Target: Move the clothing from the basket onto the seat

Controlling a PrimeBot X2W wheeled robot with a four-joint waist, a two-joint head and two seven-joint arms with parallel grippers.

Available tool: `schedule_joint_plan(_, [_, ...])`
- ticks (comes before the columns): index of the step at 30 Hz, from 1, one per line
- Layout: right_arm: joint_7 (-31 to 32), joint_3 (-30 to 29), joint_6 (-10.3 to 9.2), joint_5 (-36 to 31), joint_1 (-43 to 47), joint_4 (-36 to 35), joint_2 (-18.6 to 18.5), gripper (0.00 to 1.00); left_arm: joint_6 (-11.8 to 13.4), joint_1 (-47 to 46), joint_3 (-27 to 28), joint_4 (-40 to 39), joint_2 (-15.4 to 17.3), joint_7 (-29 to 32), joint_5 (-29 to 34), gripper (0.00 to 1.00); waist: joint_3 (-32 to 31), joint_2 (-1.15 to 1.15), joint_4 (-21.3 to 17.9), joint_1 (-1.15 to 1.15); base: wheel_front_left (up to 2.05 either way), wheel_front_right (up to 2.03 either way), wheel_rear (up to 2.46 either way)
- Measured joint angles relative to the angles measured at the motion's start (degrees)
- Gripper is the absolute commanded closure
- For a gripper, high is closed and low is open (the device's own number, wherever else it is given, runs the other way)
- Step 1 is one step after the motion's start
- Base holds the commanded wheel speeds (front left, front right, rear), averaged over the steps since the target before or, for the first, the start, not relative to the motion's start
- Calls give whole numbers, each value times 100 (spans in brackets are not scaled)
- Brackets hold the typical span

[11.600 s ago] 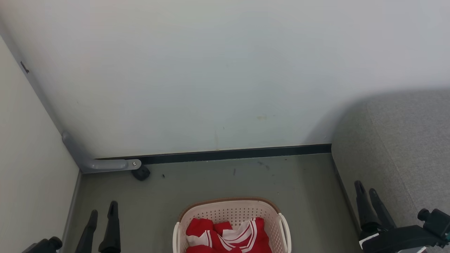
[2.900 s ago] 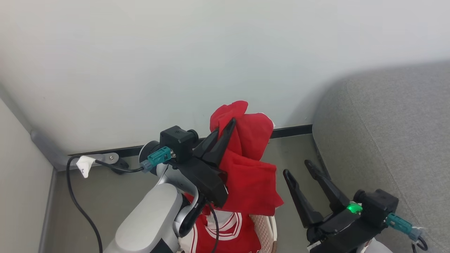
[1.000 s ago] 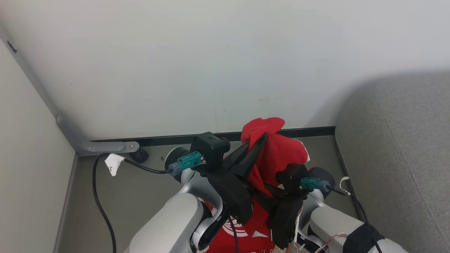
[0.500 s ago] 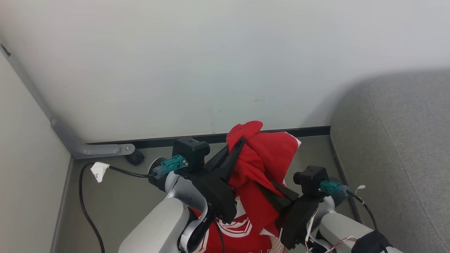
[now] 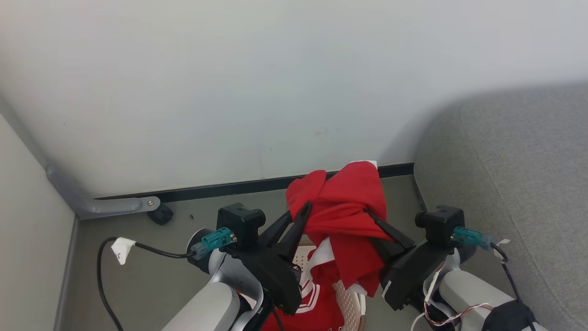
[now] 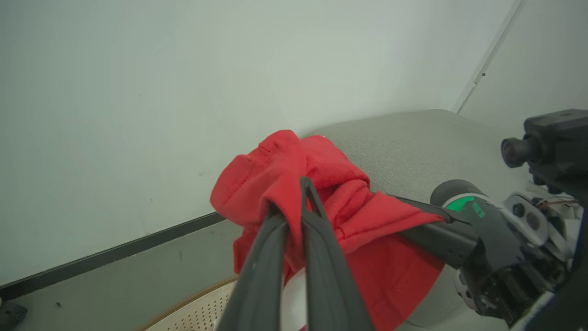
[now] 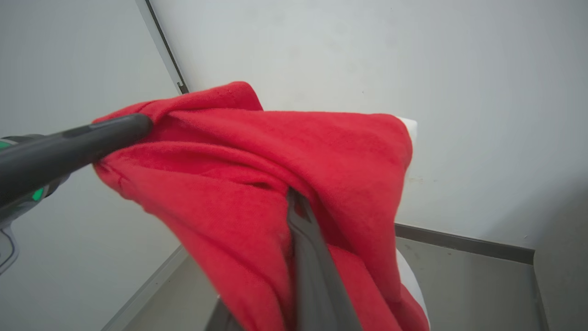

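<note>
Early stage: left gripper (image 5: 297, 210) and right gripper (image 5: 372, 216) both clamped on one red garment (image 5: 349, 197) above basket (image 5: 349, 294), not yet on seat (image 5: 528, 184) right of them; striped red clothing (image 5: 321, 312) remains below.

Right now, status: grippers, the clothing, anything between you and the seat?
Left gripper and right gripper both shut on a red garment, held above the basket. More clothing in basket. Seat on the right; path looks open.

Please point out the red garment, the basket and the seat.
red garment (image 5: 349, 202), head view, bunched upper fold.
basket (image 5: 345, 296), head view, perforated wall.
seat (image 5: 519, 174), head view, woven top surface.
</note>
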Motion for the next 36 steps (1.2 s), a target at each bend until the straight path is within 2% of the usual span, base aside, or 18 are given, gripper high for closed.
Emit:
schedule_joint_plan(10, [-1,-740,-218,-2,186,-499,-371,100,-100,151,-172,-502,115,-49,41,0,-19,0,-245,0,0,0,0])
schedule_joint_plan(18, [-1,-1115,-302,-135,339,-862,-678,100,-152,198,-227,-812,314,-70,134,0,-19,0,-493,0,0,0,0])
schedule_joint_plan(36, [-2,-1781,-543,-460,925,-1769,-1089,100,-196,198,-345,-1237,648,-40,470,0,87,0,-1442,0,0,0,0])
